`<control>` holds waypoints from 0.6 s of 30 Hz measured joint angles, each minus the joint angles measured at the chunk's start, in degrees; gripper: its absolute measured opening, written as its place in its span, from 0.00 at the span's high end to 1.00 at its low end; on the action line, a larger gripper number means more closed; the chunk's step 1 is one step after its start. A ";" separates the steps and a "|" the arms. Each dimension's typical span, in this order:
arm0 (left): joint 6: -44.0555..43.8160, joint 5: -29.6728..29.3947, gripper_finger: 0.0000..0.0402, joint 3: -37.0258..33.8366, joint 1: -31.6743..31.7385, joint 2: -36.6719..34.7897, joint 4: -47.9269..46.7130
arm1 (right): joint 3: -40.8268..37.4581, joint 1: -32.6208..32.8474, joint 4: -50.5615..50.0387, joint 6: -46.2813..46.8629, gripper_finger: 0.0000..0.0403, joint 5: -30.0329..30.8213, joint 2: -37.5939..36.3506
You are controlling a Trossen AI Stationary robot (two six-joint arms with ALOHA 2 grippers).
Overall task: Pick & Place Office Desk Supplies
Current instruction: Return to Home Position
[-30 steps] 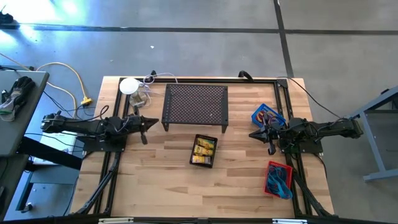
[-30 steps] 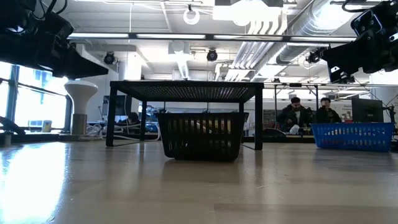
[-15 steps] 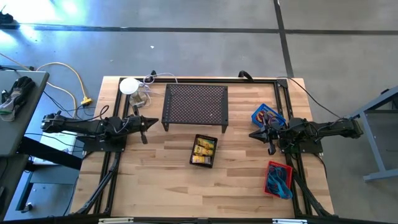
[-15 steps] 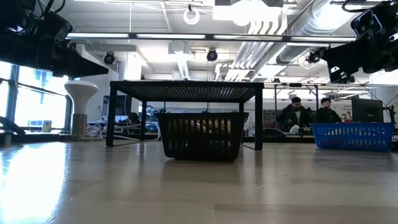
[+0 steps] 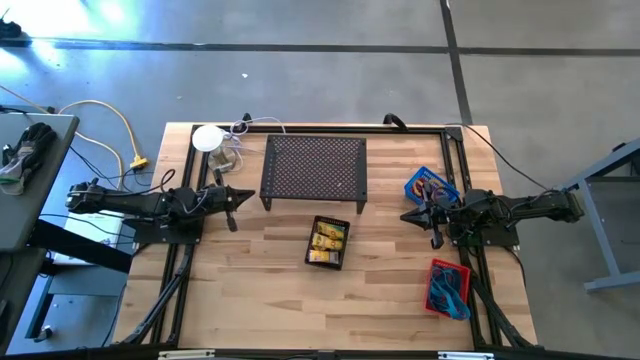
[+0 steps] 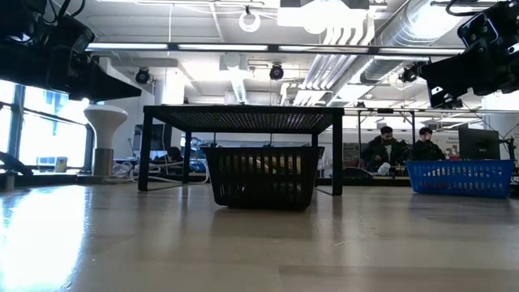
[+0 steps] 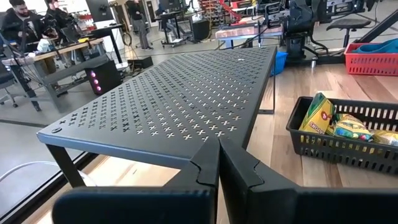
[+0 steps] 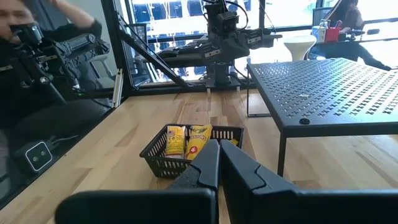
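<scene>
Claws both clenched, empty: left claw point(image 5: 238, 195) beside perforated stand point(image 5: 313, 170), right claw point(image 5: 409, 216) by blue basket point(image 5: 432, 173); yellow packets point(image 5: 328, 240) in black basket point(image 5: 330, 219).

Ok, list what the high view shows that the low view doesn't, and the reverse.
High only: the red basket and the yellow packets in the black basket. Low only: people seated in the room behind. Both: the black basket, the stand, the blue basket and the left and right grippers.
</scene>
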 joint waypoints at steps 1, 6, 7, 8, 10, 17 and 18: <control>0.00 0.00 1.00 0.00 0.00 0.00 0.00 | 0.00 -0.02 0.00 0.00 1.00 0.00 0.02; 0.00 0.02 1.00 0.00 0.00 0.00 0.00 | 0.00 0.00 0.00 0.00 1.00 0.00 0.02; 0.00 0.02 1.00 0.00 0.00 0.00 0.00 | -0.02 -0.02 0.00 0.00 1.00 0.00 0.00; 0.00 0.02 1.00 0.00 0.00 0.00 0.00 | 0.00 -0.02 0.00 0.00 1.00 0.00 0.00; 0.00 0.02 1.00 0.00 0.00 0.00 0.00 | 0.00 -0.01 0.00 0.02 1.00 0.00 0.02; 0.00 0.02 1.00 0.00 0.00 0.00 0.00 | 0.00 0.00 0.00 0.00 1.00 0.00 0.02; 0.00 0.04 1.00 0.00 0.00 0.00 0.01 | -0.01 0.00 0.00 0.00 1.00 0.00 0.01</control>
